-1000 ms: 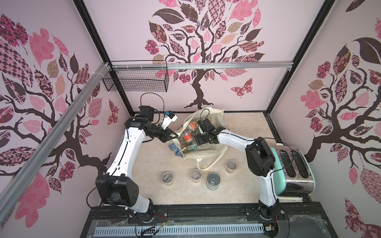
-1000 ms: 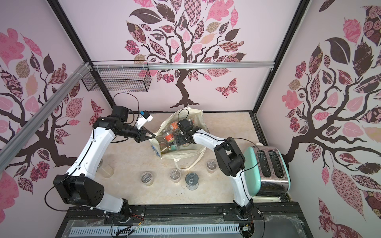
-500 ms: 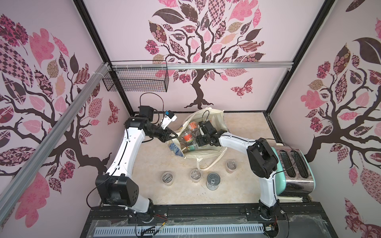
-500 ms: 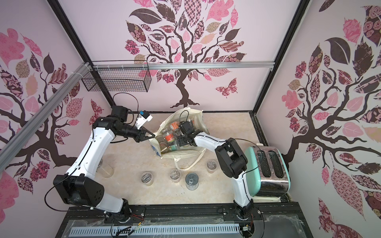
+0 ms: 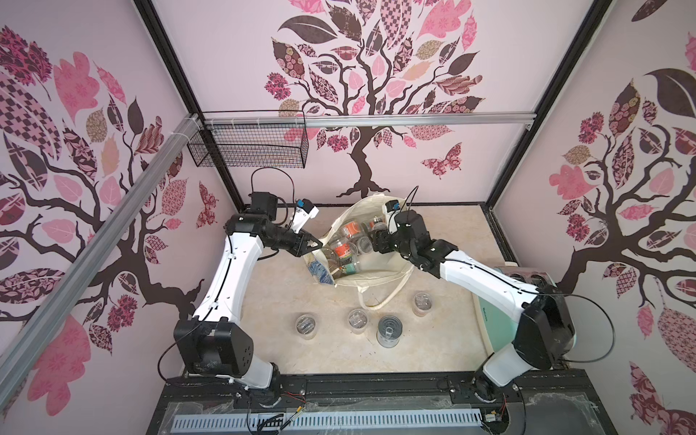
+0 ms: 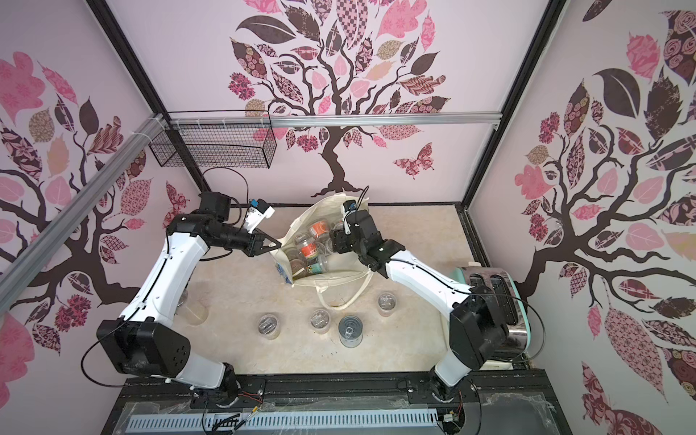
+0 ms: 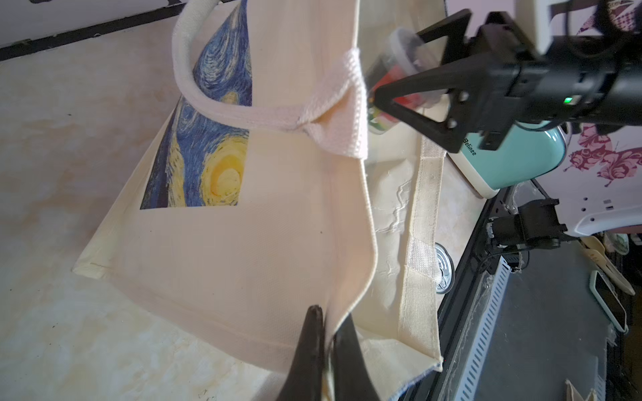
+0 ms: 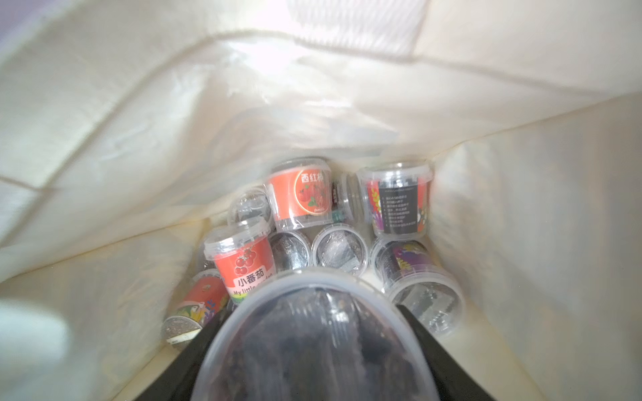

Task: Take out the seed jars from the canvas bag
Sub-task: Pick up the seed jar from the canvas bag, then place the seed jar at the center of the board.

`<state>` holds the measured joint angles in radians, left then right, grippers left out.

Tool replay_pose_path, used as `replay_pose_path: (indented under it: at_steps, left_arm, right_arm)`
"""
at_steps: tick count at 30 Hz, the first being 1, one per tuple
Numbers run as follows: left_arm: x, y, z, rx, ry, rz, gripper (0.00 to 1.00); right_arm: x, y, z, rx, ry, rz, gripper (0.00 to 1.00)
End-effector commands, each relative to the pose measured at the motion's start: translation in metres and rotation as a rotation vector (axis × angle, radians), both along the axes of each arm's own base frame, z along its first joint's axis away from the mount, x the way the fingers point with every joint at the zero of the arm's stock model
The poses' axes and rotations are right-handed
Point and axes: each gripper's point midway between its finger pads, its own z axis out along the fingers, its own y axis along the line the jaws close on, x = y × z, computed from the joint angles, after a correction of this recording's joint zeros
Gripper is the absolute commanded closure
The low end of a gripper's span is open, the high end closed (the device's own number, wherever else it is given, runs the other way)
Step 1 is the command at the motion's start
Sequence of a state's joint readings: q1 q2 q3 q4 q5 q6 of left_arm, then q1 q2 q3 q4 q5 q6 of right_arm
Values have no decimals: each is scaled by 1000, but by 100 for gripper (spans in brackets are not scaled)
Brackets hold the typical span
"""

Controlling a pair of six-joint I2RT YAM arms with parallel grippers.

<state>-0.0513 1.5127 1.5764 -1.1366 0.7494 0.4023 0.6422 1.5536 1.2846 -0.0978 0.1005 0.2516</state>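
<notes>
The cream canvas bag (image 5: pixel 376 280) with its blue-and-yellow print (image 7: pixel 208 139) lies at the back of the table, mouth gaping. My left gripper (image 5: pixel 315 244) (image 7: pixel 328 323) is shut on the bag's rim and holds it open. Inside lie several seed jars (image 5: pixel 341 250) (image 8: pixel 298 198), some red-labelled. My right gripper (image 5: pixel 371 243) (image 8: pixel 312 330) reaches into the bag, shut on a clear seed jar (image 8: pixel 312 347) (image 7: pixel 399 52); its black fingers (image 8: pixel 417 323) press both sides below the lid. Three seed jars (image 5: pixel 306 326) (image 5: pixel 357 320) (image 5: pixel 422 303) stand on the table in front of the bag.
A tin can (image 5: pixel 389 330) stands among the front jars. Another clear jar (image 6: pixel 192 309) sits by the left arm. A teal toaster (image 6: pixel 493 286) stands at the right edge, under the right arm. A cloth handle (image 5: pixel 380 301) loops forward. A wire basket (image 5: pixel 248 150) hangs on the back wall.
The right gripper's jaws have narrowed onto a jar inside the bag. The left arm has kept its hold on the rim without moving.
</notes>
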Motion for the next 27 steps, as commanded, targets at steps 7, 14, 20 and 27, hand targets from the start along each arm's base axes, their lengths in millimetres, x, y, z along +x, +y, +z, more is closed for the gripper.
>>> replay_pose_path:
  at_steps: [7, 14, 20, 27]
  left_arm:
    - [16, 9, -9, 12, 18, 90, 100]
    - [22, 11, -10, 12, 32, 116, 100]
    - [20, 10, -4, 3, 20, 105, 100]
    - [15, 9, 3, -2, -2, 94, 100]
  right_arm:
    - [-24, -74, 54, 135, -92, -176, 31]
    - [-35, -147, 49, 78, -128, -426, 30]
    - [-35, -197, -2, 111, -55, -583, 31]
    - [-22, -184, -99, 12, 88, -545, 32]
